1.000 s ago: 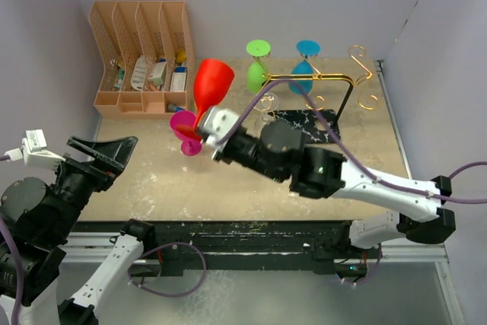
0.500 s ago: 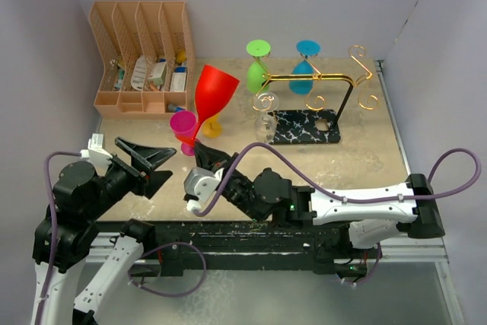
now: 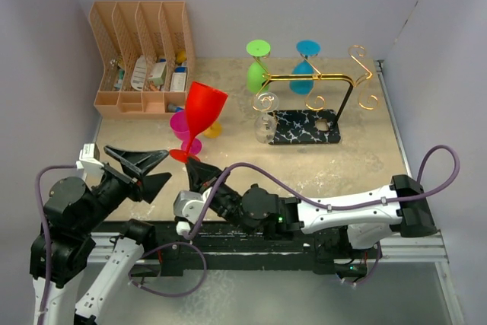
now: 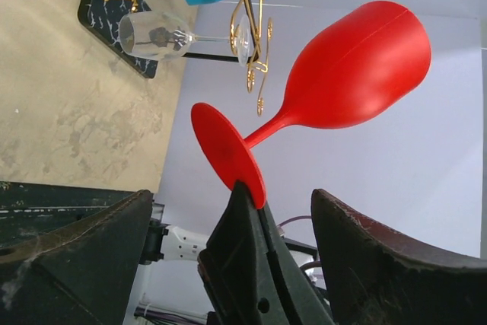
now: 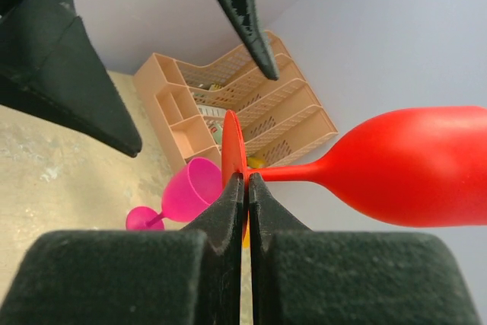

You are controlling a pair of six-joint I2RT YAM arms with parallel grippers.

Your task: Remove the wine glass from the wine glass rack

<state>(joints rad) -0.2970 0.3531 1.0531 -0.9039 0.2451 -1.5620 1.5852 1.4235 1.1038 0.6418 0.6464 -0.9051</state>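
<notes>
My right gripper is shut on the edge of the foot of a red wine glass, and holds it tilted in the air near the table's front left. In the right wrist view the fingers pinch the thin red foot disc, and the bowl points right. My left gripper stands open just left of that foot without touching it; in its own view the foot sits between its wide jaws. The gold wine glass rack stands at the back right on its marbled base.
A green glass, a blue glass and a clear glass hang on the rack. A pink glass stands on the table beside a yellow object. An orange file organiser stands at the back left.
The right arm has carried the red glass a little way down and forward. The left arm has swung in until its open jaws face the glass's foot.
</notes>
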